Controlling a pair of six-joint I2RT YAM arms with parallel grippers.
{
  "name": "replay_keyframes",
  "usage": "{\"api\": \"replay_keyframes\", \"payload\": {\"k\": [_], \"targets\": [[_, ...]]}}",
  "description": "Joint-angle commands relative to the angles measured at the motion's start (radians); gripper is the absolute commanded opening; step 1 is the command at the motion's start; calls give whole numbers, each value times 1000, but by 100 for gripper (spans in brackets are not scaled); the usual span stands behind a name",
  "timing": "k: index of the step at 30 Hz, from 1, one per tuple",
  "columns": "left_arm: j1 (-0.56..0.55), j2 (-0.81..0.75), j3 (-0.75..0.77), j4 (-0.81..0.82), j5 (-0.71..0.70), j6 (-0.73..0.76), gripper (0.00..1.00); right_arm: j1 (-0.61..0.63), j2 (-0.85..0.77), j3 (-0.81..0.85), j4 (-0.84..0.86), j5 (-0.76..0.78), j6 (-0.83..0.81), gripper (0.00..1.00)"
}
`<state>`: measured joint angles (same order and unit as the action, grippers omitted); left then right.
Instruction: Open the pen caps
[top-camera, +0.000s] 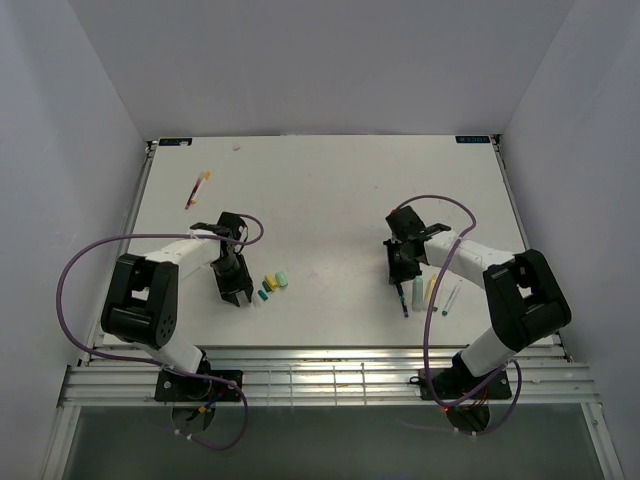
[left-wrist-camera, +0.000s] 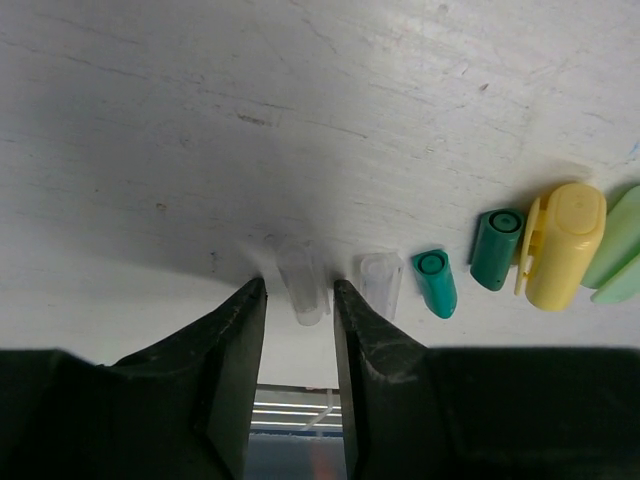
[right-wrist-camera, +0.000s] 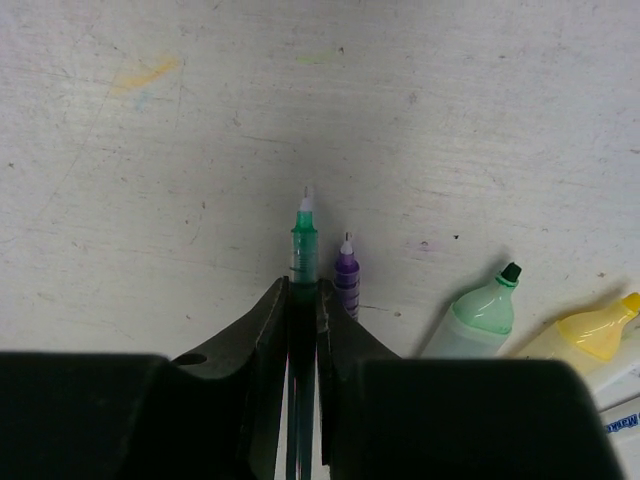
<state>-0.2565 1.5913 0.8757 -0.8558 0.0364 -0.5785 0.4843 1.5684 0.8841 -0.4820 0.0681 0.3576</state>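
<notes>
In the left wrist view my left gripper stands open, low over the table. A clear pen cap lies between its fingertips with a small gap on each side. To its right lie another clear cap, a teal cap, a dark green cap, a yellow cap and a light green cap. My right gripper is shut on a thin green pen whose bare tip points away. From above, the left gripper and right gripper are far apart.
A purple pen lies uncapped just right of the held one, then a pale-green marker and a yellow marker. A red-ended pen lies at the far left of the white table.
</notes>
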Motion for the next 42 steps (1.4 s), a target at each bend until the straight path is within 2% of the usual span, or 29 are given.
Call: {"api": "replay_keyframes", "payload": {"k": [1,5,11,16,20,21,24,27,31,35,42], "targets": [[2,-4,6,40,14,16,45,-4,5,-17,28,39,-14,19],[2,-25,3,34,31,17,48,-4,1,-27,22,50,-8,27],[2,-88,14,11,39,-3,51,-4,-20,-16,5,50,-28,33],[2,-169,58,-35,27,-61,53,-4,-82,64,-39,7,-63,36],[2,-229,161,-139,-21,-127,55,-3,-140,229,-171,-89,-68,44],[2,-240,225,-158,-61,-129,56,-3,-146,261,-203,-121,-68,45],[3,-237,324,-196,-141,-139,64,0,-203,328,-270,-233,-55,50],[14,-160,471,-203,-208,-98,67,0,-252,360,-300,-352,-43,53],[33,60,736,-193,-318,21,69,4,-266,403,-351,-529,-16,53],[89,238,915,-111,-400,178,69,5,-259,479,-411,-579,-5,54],[224,513,1126,44,-317,373,69,5,-78,705,-509,-666,-16,55]]}}
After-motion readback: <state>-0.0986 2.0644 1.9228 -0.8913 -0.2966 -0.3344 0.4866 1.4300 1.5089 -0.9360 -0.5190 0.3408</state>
